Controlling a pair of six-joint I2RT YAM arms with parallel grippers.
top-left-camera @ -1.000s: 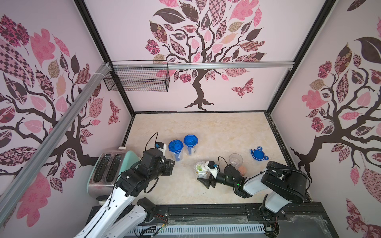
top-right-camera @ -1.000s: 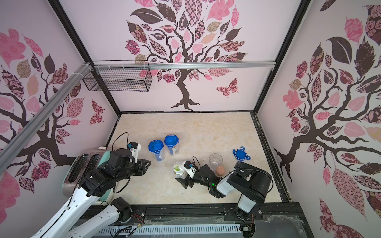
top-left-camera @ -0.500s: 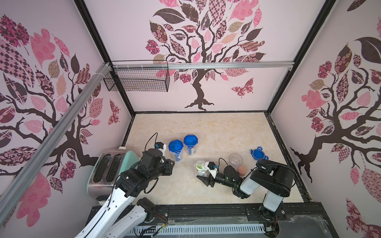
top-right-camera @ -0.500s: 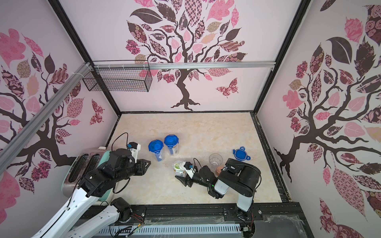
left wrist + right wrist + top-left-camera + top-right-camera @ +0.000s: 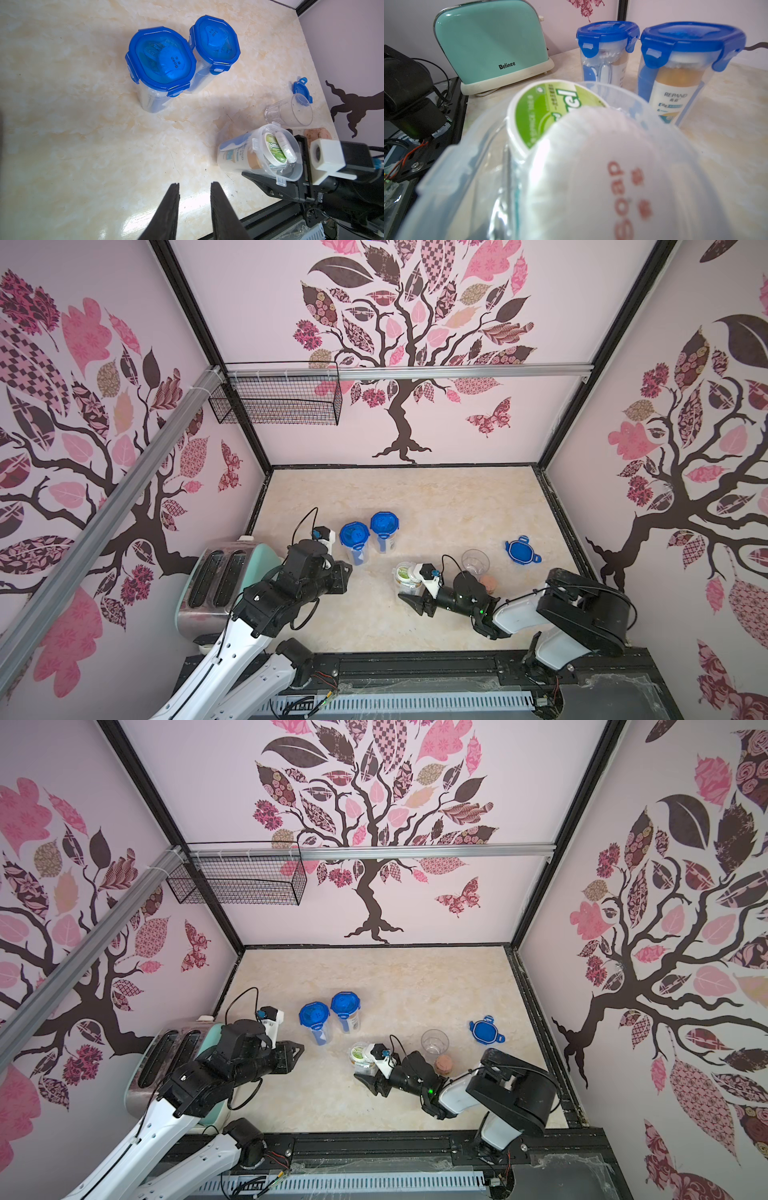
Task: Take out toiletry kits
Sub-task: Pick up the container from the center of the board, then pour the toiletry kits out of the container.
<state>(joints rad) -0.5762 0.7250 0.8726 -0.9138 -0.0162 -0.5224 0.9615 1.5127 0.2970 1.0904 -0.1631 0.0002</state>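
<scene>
An open clear jar [image 5: 405,574] stands lidless near the front middle of the table. It holds a toiletry kit: a round tub with a green label [image 5: 273,152], a white soap disc [image 5: 283,148] and a tan-capped bottle [image 5: 252,159]. My right gripper [image 5: 409,583] is shut on this jar, one black finger [image 5: 268,187] along its side; the jar fills the right wrist view [image 5: 571,166]. Two closed jars with blue clip lids [image 5: 354,536] [image 5: 385,523] hold more kits. My left gripper [image 5: 195,185] hovers open and empty to their left, in front of the toaster.
A mint toaster [image 5: 224,576] stands at the front left. A loose blue lid [image 5: 520,551], an empty glass [image 5: 475,561] and a cork [image 5: 489,583] lie to the right of the open jar. A wire basket [image 5: 276,400] hangs on the back wall.
The right gripper's jaws have closed in on the open jar, and the gripper has risen slightly. The left arm has not moved.
</scene>
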